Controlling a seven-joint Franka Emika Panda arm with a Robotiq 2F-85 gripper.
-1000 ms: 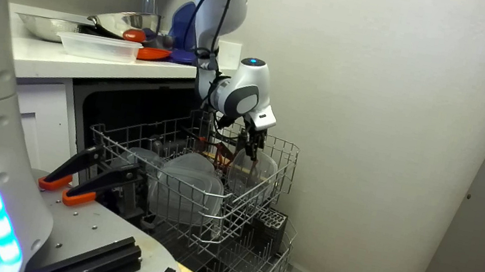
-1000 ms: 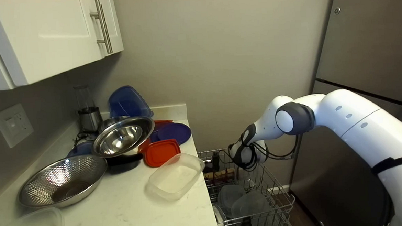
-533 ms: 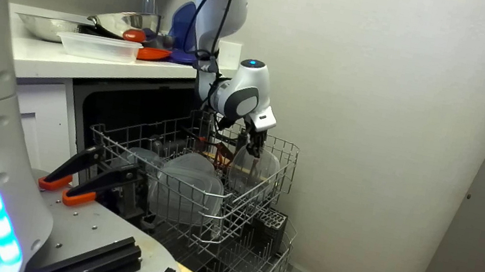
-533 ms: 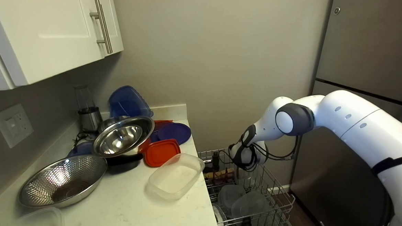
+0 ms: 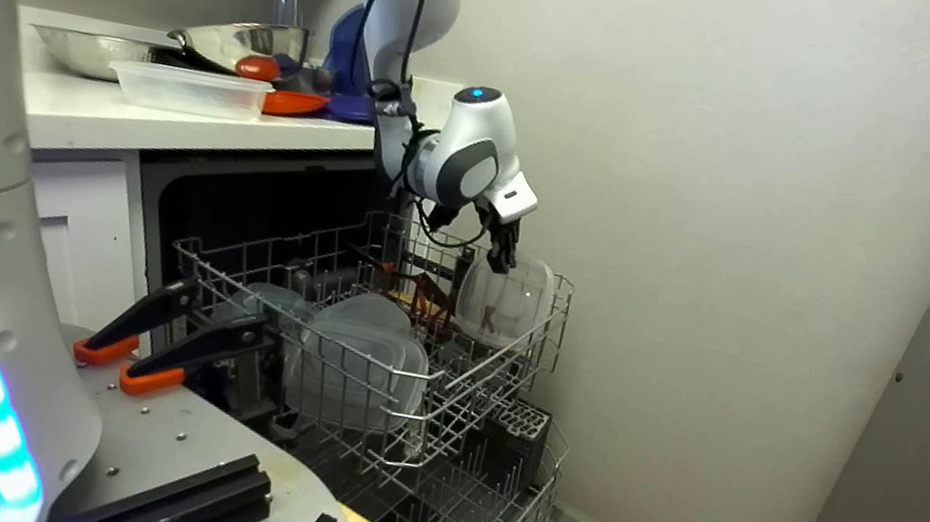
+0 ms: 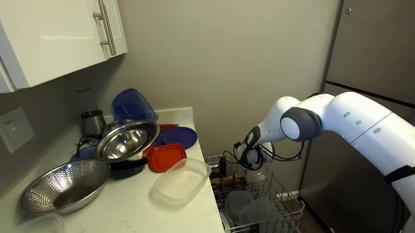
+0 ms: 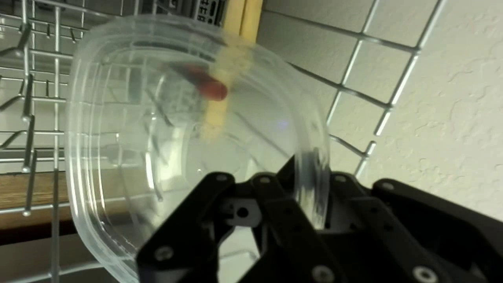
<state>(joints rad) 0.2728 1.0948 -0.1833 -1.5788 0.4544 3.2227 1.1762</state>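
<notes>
A clear plastic container (image 7: 177, 145) is held by its rim between the fingers of my gripper (image 7: 309, 173) in the wrist view. In an exterior view the gripper (image 5: 501, 260) points downward over the back corner of the upper dishwasher rack (image 5: 398, 371). The container (image 5: 514, 308) hangs on edge below it, its lower part among the rack wires. Whether its bottom edge touches the rack I cannot tell. In an exterior view the wrist covers the fingers, and only a part of the container (image 6: 255, 176) shows beneath.
More clear containers (image 5: 360, 367) stand in the rack's front part. Red-handled utensils (image 5: 426, 292) lie behind. The white counter (image 6: 127, 220) alongside carries a colander (image 6: 62, 188), steel bowls (image 6: 127, 142), lids and a clear tub (image 6: 182, 181). A wall rises close behind the rack.
The gripper has closed on the container's rim and risen. The container has come up with it, standing higher above the rack than before.
</notes>
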